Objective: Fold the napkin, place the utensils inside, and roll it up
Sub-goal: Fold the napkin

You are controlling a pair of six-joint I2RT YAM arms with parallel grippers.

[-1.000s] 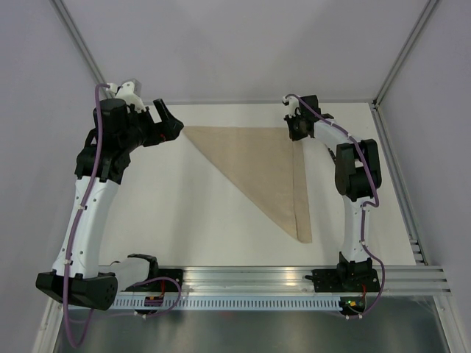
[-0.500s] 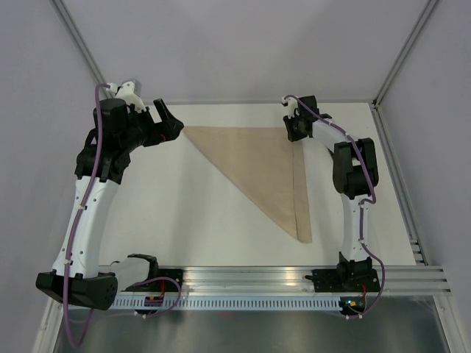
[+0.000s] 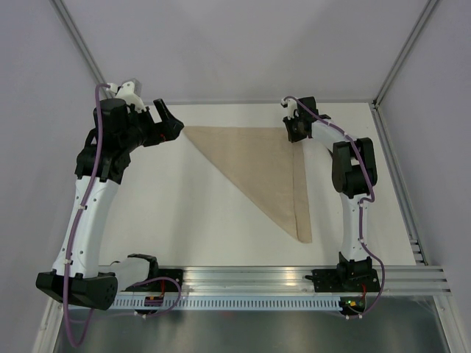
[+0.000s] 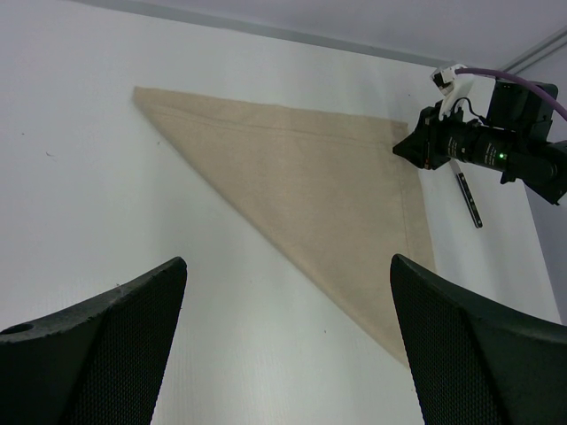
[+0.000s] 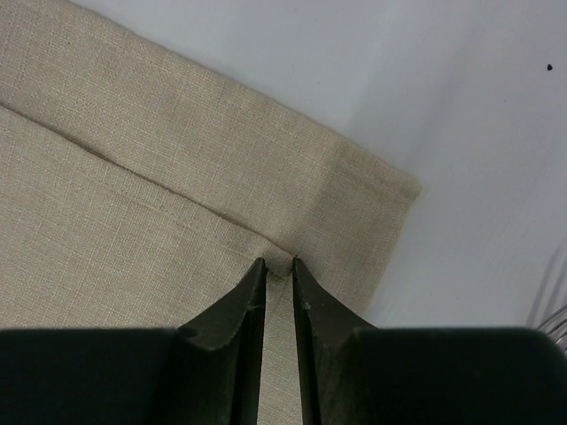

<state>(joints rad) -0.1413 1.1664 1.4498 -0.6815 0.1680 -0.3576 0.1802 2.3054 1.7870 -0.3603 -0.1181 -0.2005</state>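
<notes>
- Napkin [image 3: 268, 162]: lies flat as a folded triangle on the counter [image 3: 184, 213], long edge running diagonally from the far left corner to the point towards the near rail [image 3: 294, 273]
- Right tool [image 5: 277, 264]: narrow, a slit between the jaws, tips on the hem at the far right corner of the napkin; I cannot tell whether cloth is caught
- Left tool [image 3: 169, 121]: wide, holding nothing, hanging just beside the far left corner
- Utensil [image 4: 469, 199]: one dark stick seen, on the counter just right of the napkin, beyond the right tool
- Risk: if a thread of hem is snagged, a lift likely drags the upper layer and opens the fold
- Risk: thin cloth on a smooth top probably slides or bunches under a sideways push
- Risk: a sweep of the right arm could knock the stick away
- Surface: plain white, matt, a few small specks
- Room: pale grey wall panels [image 3: 243, 44], metal corner posts, slotted rail carrying both arm bases
</notes>
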